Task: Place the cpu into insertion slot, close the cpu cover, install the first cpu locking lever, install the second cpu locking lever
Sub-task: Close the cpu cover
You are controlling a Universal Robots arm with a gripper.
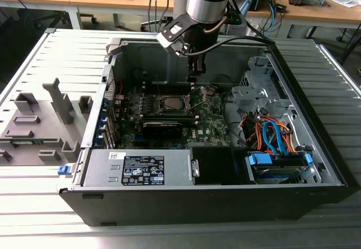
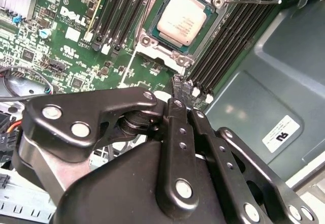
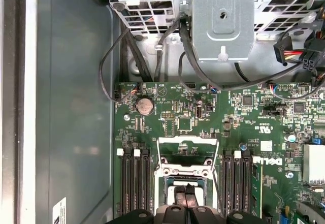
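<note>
Well, the gripper point(image 2: 183, 88) is pinched shut, the chip point(image 2: 182, 20) seated in its socket point(image 2: 163, 51) just beyond the tips — one careless nudge could skew it, bending pins.

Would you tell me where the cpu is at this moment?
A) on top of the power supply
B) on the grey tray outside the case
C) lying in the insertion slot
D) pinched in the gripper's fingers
C: in the second wrist view the cpu lies flat in the insertion slot, silvery face up, and the gripper is off the chip.
</note>
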